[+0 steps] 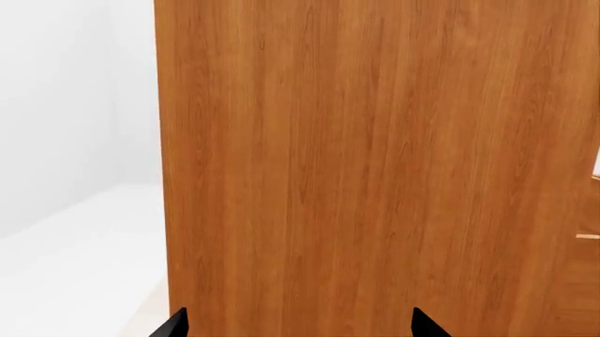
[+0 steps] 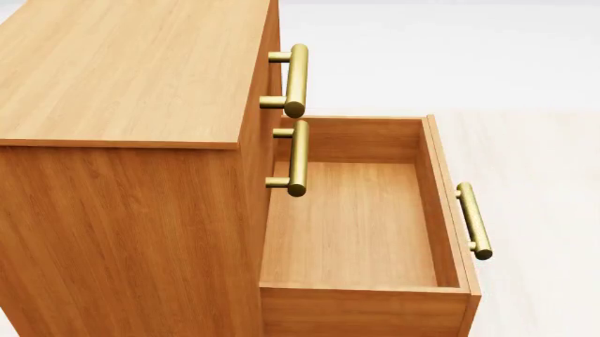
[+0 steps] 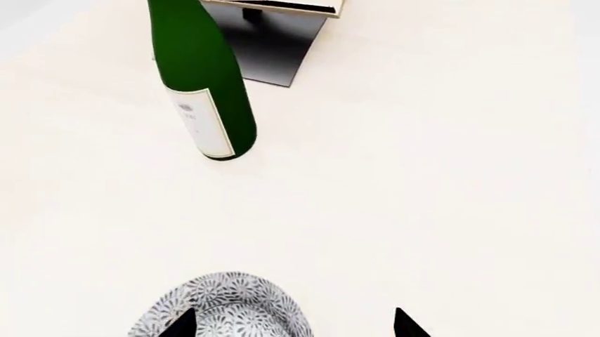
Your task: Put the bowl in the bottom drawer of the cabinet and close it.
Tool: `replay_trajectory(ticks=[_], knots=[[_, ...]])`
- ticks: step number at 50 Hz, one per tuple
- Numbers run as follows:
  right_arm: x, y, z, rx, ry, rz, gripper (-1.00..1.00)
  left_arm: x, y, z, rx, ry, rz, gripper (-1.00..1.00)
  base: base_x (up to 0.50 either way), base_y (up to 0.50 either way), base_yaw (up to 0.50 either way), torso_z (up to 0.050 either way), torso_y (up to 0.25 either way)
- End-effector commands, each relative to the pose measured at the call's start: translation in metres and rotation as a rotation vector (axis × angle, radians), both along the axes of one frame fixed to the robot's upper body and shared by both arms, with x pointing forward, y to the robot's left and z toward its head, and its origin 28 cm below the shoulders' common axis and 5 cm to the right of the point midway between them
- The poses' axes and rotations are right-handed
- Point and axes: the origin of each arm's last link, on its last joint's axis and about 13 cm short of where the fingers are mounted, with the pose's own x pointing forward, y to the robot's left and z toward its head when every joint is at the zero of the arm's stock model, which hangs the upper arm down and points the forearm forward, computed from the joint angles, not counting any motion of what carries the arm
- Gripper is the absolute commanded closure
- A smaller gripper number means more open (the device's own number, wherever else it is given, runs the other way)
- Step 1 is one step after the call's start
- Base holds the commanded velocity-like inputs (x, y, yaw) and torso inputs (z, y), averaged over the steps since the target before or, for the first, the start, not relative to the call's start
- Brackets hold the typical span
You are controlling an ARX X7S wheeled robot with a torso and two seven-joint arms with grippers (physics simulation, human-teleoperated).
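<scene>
Bottom drawer (image 2: 352, 232) of cabinet (image 2: 122, 77) pulled out, bare inside; bowl (image 3: 225, 309) on pale surface under right gripper (image 3: 292, 324), jaws spread, one tip over it; left gripper (image 1: 298, 324) spread facing cabinet side. Risks: off-centre pinch flipping bowl, or sweeping into bottle (image 3: 201, 84) nearby.

Bowl (image 3: 225, 309) near bottle (image 3: 201, 84)

The bottom drawer (image 2: 361, 232) stood pulled out, its inside bare and open from above; two upper handles (image 2: 297, 158) overhung its inner end.
</scene>
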Motion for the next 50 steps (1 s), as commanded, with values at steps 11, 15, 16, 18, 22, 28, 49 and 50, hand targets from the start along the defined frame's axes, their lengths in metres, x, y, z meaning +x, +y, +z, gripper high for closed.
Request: replay_trajectory(ticks=[11, 15, 16, 18, 22, 28, 49, 50], knots=[[0.008, -0.005, -0.013, 0.078, 0.015, 0.017, -1.00, -0.001, 0.000, 0.002, 0.003, 0.000, 0.001, -1.00, 0.00, 0.00, 0.00, 0.000, 0.000], [0.010, -0.007, -0.015, 0.088, 0.018, 0.013, -1.00, -0.001, 0.000, 0.001, 0.004, 0.000, 0.000, -1.00, 0.00, 0.00, 0.00, 0.000, 0.000], [0.010, -0.007, -0.016, 0.090, 0.020, 0.015, -1.00, -0.001, 0.000, 0.001, 0.004, 0.000, 0.000, -1.00, 0.00, 0.00, 0.00, 0.000, 0.000], [0.012, -0.008, -0.018, 0.100, 0.022, 0.017, -1.00, -0.001, 0.000, 0.001, 0.002, 0.001, 0.000, -1.00, 0.00, 0.00, 0.00, 0.000, 0.000], [0.014, -0.010, -0.018, 0.109, 0.023, 0.021, -1.00, -0.001, 0.000, 0.002, 0.002, 0.001, 0.001, -1.00, 0.00, 0.00, 0.00, 0.000, 0.000], [0.014, -0.013, -0.022, 0.125, 0.031, 0.013, -1.00, -0.001, 0.000, 0.003, 0.002, 0.000, 0.001, -1.00, 0.00, 0.00, 0.00, 0.000, 0.000], [0.016, -0.020, -0.035, 0.133, 0.074, -0.020, -1.00, 0.000, 0.000, 0.001, -0.001, 0.001, 0.002, -1.00, 0.00, 0.00, 0.00, 0.000, 0.000], [0.016, -0.021, -0.036, 0.139, 0.075, -0.023, -1.00, 0.000, 0.000, 0.001, -0.001, 0.001, 0.002, -1.00, 0.00, 0.00, 0.00, 0.000, 0.000]])
